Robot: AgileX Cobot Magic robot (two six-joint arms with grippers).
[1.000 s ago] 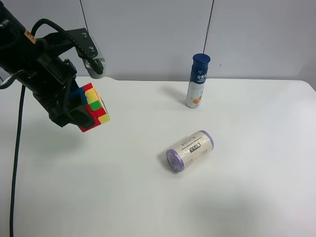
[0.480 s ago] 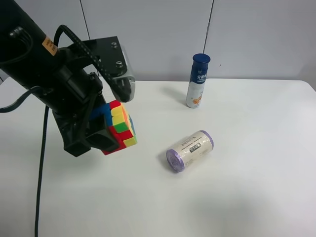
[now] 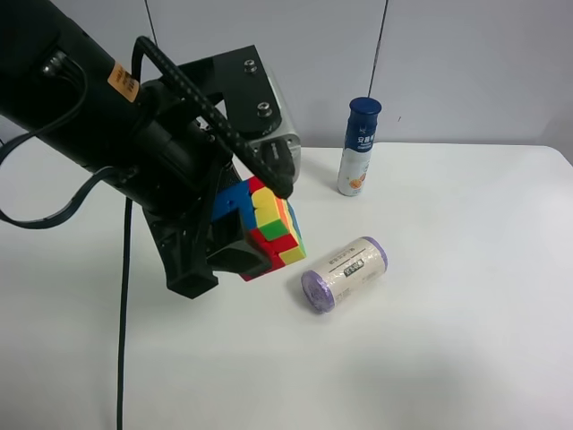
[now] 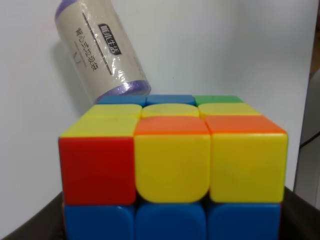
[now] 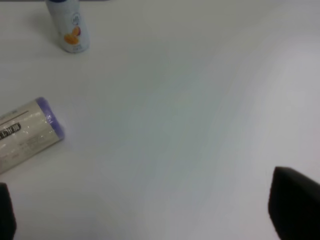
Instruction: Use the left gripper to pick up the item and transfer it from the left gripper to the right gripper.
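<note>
The small puzzle cube [image 3: 266,227] with red, blue, yellow, green and orange squares is held above the white table [image 3: 448,358] by my left gripper [image 3: 253,240], the bulky black arm with the orange sticker. It hangs just left of the purple-ended roll [image 3: 345,273]. In the left wrist view the cube [image 4: 172,165] fills the frame between the black fingers [image 4: 27,232], with the roll [image 4: 97,50] beyond it. My right gripper [image 5: 150,212] shows only in its wrist view, with its fingertips [image 5: 295,205] wide apart, empty, above bare table. It is out of the exterior high view.
The roll lies on its side near the table's middle and also shows in the right wrist view [image 5: 25,132]. A blue-capped white bottle [image 3: 360,148] stands upright at the back and shows in the right wrist view [image 5: 69,25]. A black cable [image 3: 124,322] hangs from the left arm.
The left arm has carried the cube rightward from the exterior high view's left toward the table's middle, ending next to the roll. The roll and bottle have not moved.
</note>
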